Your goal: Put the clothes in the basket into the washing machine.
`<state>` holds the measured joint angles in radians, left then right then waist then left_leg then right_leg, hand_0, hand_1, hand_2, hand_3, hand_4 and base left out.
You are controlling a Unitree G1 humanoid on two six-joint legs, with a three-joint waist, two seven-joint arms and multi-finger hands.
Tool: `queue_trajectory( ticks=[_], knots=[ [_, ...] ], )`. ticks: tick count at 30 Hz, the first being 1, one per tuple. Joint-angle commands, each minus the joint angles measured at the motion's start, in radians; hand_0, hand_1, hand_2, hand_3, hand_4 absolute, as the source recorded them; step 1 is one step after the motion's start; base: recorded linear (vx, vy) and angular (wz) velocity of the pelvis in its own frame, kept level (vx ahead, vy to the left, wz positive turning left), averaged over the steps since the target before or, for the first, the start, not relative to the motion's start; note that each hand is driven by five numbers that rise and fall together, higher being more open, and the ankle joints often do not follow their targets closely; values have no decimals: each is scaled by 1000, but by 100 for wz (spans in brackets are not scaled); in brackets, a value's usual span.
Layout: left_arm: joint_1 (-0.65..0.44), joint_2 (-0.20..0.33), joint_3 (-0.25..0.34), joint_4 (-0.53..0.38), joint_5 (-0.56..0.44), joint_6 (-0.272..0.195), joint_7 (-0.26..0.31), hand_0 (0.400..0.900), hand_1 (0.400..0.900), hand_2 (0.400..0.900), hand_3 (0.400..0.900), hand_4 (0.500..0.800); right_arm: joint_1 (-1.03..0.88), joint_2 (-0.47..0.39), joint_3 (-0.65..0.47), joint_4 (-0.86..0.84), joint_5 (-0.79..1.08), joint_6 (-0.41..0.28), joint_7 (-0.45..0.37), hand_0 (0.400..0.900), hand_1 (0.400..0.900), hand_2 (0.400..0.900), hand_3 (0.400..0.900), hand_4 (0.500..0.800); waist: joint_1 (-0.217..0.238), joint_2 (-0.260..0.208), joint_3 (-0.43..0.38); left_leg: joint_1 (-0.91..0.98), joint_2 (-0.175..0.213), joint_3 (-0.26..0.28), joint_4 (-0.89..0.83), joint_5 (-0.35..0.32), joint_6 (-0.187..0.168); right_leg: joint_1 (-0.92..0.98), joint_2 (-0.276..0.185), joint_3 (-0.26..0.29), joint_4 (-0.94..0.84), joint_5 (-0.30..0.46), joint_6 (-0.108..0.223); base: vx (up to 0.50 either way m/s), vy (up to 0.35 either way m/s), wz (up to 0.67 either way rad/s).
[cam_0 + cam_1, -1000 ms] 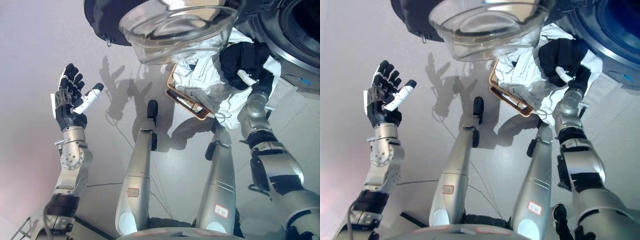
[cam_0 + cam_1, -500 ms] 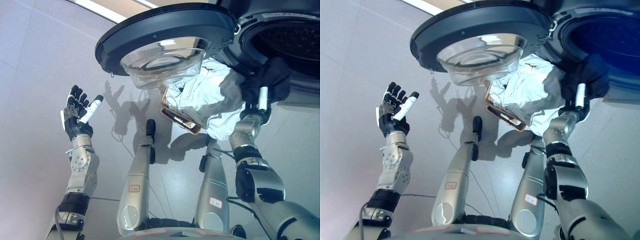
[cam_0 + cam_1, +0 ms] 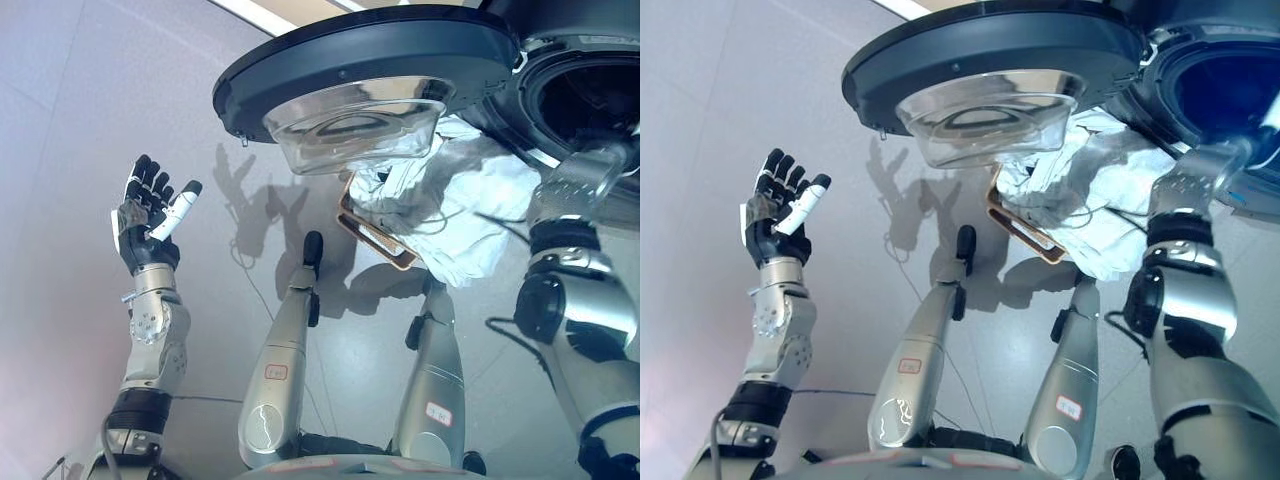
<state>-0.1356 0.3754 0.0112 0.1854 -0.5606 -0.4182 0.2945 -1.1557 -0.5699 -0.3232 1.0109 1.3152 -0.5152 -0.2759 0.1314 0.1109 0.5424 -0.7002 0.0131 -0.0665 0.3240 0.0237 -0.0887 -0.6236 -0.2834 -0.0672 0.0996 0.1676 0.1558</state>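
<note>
The washing machine's round door (image 3: 370, 55) stands open, with its glass bowl (image 3: 355, 125) facing me. The dark drum opening (image 3: 590, 100) is at the upper right. Below the door, a brown-rimmed basket (image 3: 372, 233) holds crumpled white clothes (image 3: 455, 195) that spill over its right side. My right arm (image 3: 1188, 185) reaches up to the drum opening. Its hand is at the view's right edge, hidden at the drum's mouth. No dark garment shows. My left hand (image 3: 146, 212) is open and empty, raised at the left, far from the basket.
The grey floor (image 3: 90, 110) spreads to the left and below the basket. The open door overhangs the basket's top edge. The machine's grey front (image 3: 1160, 60) fills the upper right.
My right hand, shut on a dark garment over the basket, has risen to the drum opening and passed from sight with it. The camera has shifted. My left hand stays raised.
</note>
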Motion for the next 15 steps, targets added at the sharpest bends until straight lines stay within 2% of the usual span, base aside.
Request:
queue_trajectory(
  ticks=[1,6,7,8,15],
  knots=[
    [63,65,90,-110,-18,-104,11,900,900,900,900,800,-36,-133,87,-48,3,-123,27,400,400,400,400,500,-11,44,-106,1,-45,-12,-201,89,48,36,48,-40,26,-92,-14,0,0,0],
    [71,67,89,-125,-7,-104,22,900,900,900,900,800,-47,-139,95,-45,19,-130,29,400,400,400,400,500,-9,36,-108,-20,-44,-19,-207,94,50,18,50,-45,22,-85,-15,0,0,0],
    [70,66,86,-125,-7,-103,23,900,900,900,900,800,-47,-135,96,-37,20,-128,29,663,663,663,663,658,-9,36,-108,-23,-44,-19,-206,94,50,15,50,-45,22,-85,-16,0,0,0],
    [69,65,85,-125,-8,-104,23,900,900,900,900,800,-45,-130,97,-28,18,-122,29,900,900,900,900,800,-9,35,-108,-25,-44,-18,-206,93,50,15,51,-46,22,-85,-16,0,0,0],
    [63,68,97,-132,-1,-108,35,900,900,900,900,800,-53,-118,105,23,15,-94,39,900,900,900,900,800,-9,31,-108,-30,-42,-18,-205,92,50,8,52,-42,24,-86,-17,0,0,0]
  ],
)
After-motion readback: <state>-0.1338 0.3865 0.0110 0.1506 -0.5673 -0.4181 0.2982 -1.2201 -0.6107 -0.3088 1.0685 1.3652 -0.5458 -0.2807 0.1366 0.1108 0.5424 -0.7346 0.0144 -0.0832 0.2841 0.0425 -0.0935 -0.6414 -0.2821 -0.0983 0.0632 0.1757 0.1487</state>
